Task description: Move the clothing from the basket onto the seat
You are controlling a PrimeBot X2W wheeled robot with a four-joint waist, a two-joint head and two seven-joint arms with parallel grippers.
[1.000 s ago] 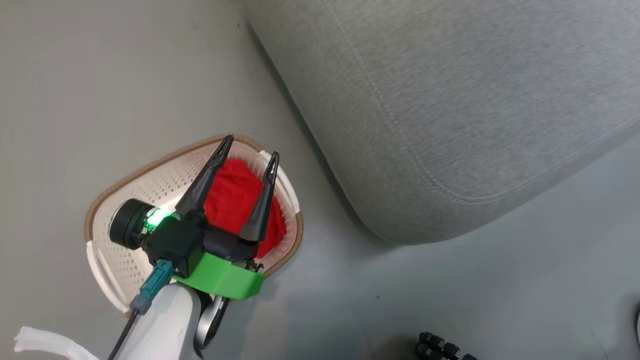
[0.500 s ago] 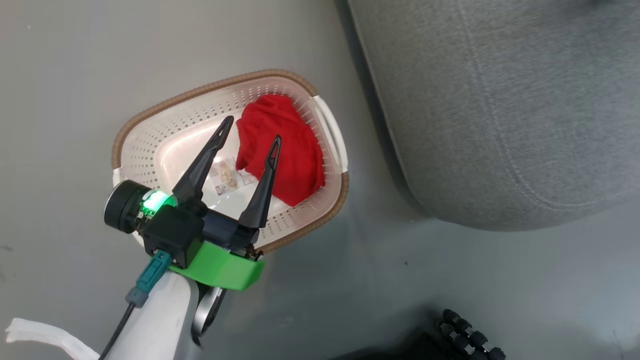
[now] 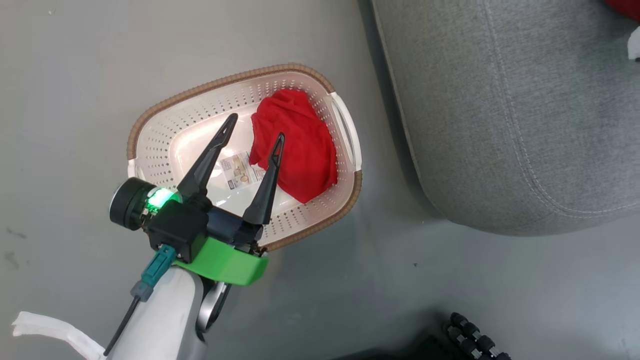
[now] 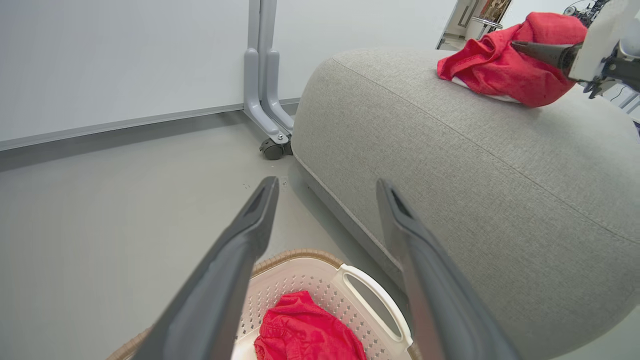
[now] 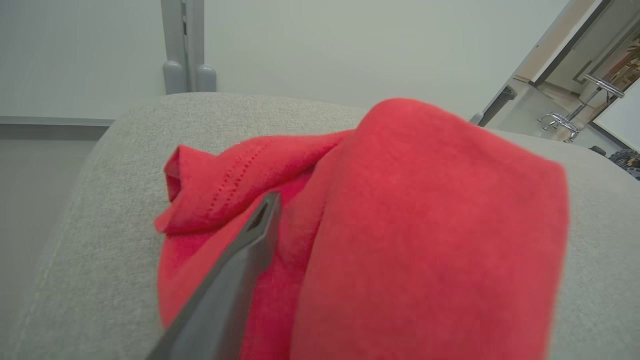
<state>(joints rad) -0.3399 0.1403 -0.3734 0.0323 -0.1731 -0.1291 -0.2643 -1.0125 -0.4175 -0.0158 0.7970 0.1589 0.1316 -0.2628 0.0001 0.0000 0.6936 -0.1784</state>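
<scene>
With our left pincer [image 3: 257, 125] spread over the basket [image 3: 200, 92], we should sink onto the red clothing [image 3: 295, 147] at its end nearest the seat [image 3: 500, 100] and pinch a thick fold; the right pincer [image 4: 537, 51] is spread.

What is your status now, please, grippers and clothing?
Left gripper open, empty, above basket. Right gripper at red garment on seat, one jaw hidden. Second red garment in basket. No obstacle seen.
</scene>
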